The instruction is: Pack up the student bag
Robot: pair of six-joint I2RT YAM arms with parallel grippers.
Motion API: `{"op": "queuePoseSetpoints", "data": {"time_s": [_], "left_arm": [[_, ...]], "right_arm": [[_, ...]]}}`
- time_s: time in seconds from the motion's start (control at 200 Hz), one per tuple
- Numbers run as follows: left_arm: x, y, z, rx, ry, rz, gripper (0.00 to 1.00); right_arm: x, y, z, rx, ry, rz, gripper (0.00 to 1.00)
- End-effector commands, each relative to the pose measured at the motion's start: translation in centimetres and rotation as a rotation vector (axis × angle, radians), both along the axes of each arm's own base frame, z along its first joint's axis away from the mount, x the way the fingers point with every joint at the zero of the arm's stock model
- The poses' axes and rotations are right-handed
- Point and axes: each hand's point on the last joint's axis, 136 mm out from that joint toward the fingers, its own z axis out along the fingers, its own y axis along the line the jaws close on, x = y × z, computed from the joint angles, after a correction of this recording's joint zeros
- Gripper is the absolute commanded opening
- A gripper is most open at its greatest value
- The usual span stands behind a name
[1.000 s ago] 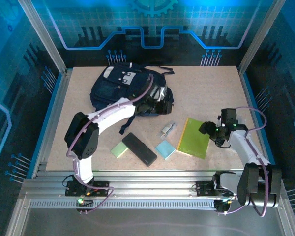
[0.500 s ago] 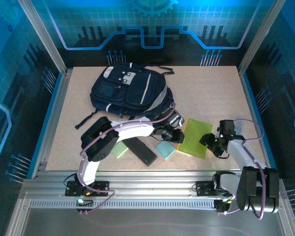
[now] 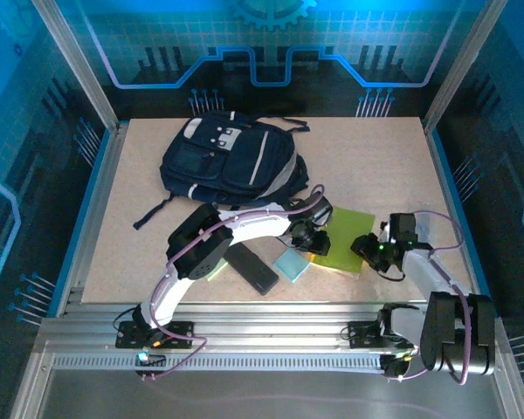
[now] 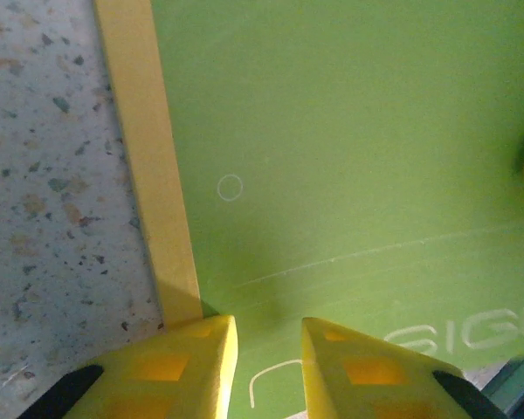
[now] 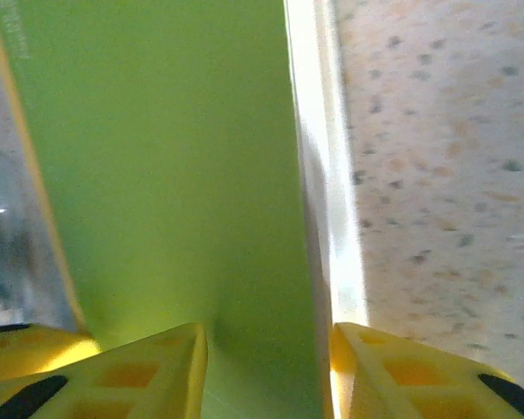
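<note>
None of it looks packed to me; bag (image 3: 227, 161) at 11 o'clock, notebook (image 3: 349, 229), case (image 3: 251, 266) and blue pad (image 3: 293, 264) loose near 5; left gripper (image 4: 269, 327) over the notebook, barely apart; right gripper (image 5: 266, 336) straddling its edge, wide, unclamped.

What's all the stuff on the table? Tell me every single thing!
Dark navy fabric backpack: one, navy with a pale stripe, far left of the table.
Lime-green flat notebook: one, green with a yellow edge, near right.
Black rectangular case: one, black, near middle.
Light blue square pad: one, blue, between case and notebook.
Pale green pad: one, green, left of the case, partly hidden by the left arm.
Speckled beige table: one, beige, under everything.
Left claw: one, yellow fingers slightly apart, over the notebook.
Right claw: one, yellow fingers, straddling the notebook's edge.
</note>
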Motion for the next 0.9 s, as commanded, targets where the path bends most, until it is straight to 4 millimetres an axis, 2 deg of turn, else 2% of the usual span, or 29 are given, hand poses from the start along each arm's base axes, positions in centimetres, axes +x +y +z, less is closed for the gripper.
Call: {"op": "queuePoseSetpoints", "data": {"time_s": [0.0,0.205,0.43,0.56,0.625,0.725,0.895], "left_arm": [[-0.9,1.5,-3.7,0.102,0.049,-0.018,0.28],[-0.6,1.7,-4.4,0.111,0.060,-0.002,0.28],[-0.4,1.8,-4.2,0.109,0.054,-0.004,0.28],[-0.4,2.1,-4.2,0.112,0.057,-0.002,0.28],[-0.3,2.2,-4.1,0.111,0.053,0.002,0.28],[-0.3,2.3,-4.2,0.110,0.056,0.008,0.28],[-0.3,2.3,-4.1,0.108,0.057,0.008,0.28]], "right_arm": [[1.4,1.8,2.9,0.119,-0.111,0.042,0.40],[1.7,2.4,5.2,0.147,-0.189,0.065,0.36],[1.8,2.4,4.2,0.152,-0.163,0.066,0.34],[2.4,2.9,5.1,0.180,-0.198,0.081,0.35],[2.8,3.8,6.3,0.232,-0.256,0.119,0.38],[3.2,4.8,7.1,0.259,-0.289,0.167,0.46],[3.9,6.2,6.2,0.250,-0.275,0.229,0.56]]}}
